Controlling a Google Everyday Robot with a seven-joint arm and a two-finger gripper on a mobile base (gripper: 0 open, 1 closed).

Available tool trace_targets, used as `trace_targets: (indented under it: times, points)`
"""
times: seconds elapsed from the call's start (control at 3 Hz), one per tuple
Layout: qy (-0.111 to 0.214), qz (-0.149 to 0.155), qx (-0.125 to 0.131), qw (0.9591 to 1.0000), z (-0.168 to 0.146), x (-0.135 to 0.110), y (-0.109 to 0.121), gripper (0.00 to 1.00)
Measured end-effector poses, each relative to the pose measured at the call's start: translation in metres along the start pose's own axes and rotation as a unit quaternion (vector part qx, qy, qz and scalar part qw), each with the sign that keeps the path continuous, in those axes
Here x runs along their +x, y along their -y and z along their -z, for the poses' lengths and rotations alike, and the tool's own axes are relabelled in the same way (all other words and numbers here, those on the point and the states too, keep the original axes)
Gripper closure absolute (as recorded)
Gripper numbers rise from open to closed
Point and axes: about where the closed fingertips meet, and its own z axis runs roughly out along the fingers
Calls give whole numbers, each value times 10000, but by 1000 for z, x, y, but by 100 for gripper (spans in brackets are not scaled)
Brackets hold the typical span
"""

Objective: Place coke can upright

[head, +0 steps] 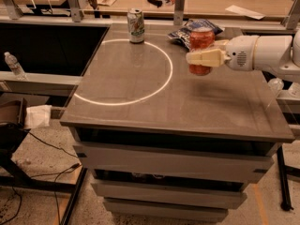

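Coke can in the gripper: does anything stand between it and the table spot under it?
Nothing visible does. The gripper holds the coke can upright over a bare part of the table. The snack bag lies behind it; the white-and-green can stands well off to the side.

The white arm (267, 53) reaches in from the right, its claw (199, 56) clamped around the upright coke can (202, 38).

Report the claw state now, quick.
Claw: shut on the coke can, holding it upright over the right side of the table.
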Motion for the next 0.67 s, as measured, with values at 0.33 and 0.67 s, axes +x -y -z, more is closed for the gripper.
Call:
trace_targets:
  times: [0.33, 0.67]
  points:
    - [-30, 424, -11, 9991, 2, 11, -14, 100]
    - [108, 445, 183, 9988, -1, 27, -15, 100]
